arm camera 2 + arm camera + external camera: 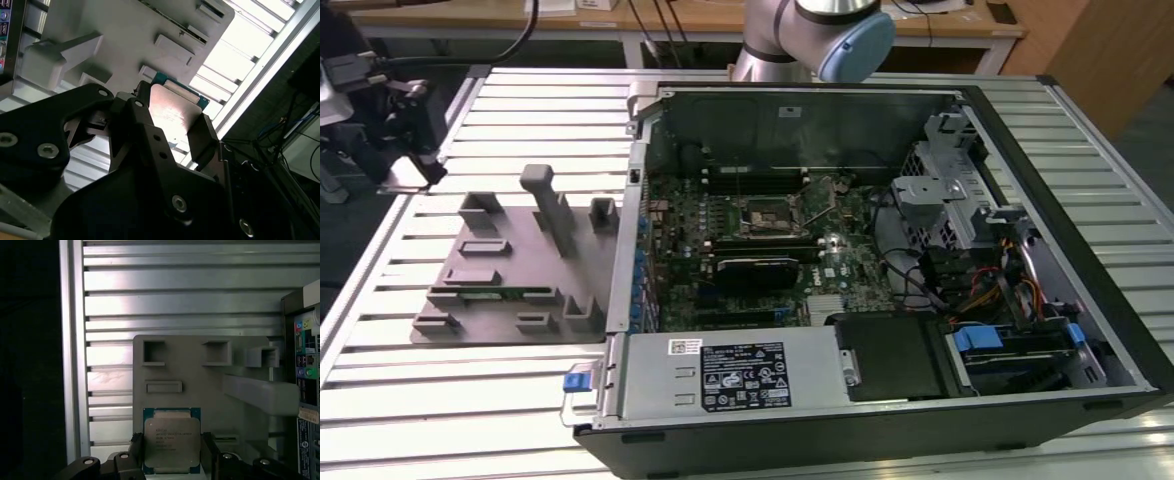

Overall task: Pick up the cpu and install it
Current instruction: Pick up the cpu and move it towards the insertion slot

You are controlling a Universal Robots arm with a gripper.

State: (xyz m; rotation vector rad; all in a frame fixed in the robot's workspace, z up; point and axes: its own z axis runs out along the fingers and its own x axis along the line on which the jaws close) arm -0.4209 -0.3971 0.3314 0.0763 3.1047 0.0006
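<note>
The gripper [172,452] is pressed onto the cpu [172,436] and pinches it by two opposite edges, one finger on each side, with the silver top plate facing the first wrist view. The cpu seems to hang in the air over the grey holder tray [200,400], which lies on the ribbed metal counter [175,305]. In the exterior view the gripper [411,165] is at the exterior view's left, well apart from the open computer case [787,125] and from the socket [765,212] on the board inside it.

In my judgement the hold is the first risk. The fingers touch only thin edges, so a quick move or a small knock may let the cpu tilt or slip out. The tall post [547,205] on the tray stands between the gripper and the case, and a low path could strike it. At the socket, a cpu that arrives tilted or turned the wrong way could damage the contacts. I cannot tell whether the socket frame is open.
</note>
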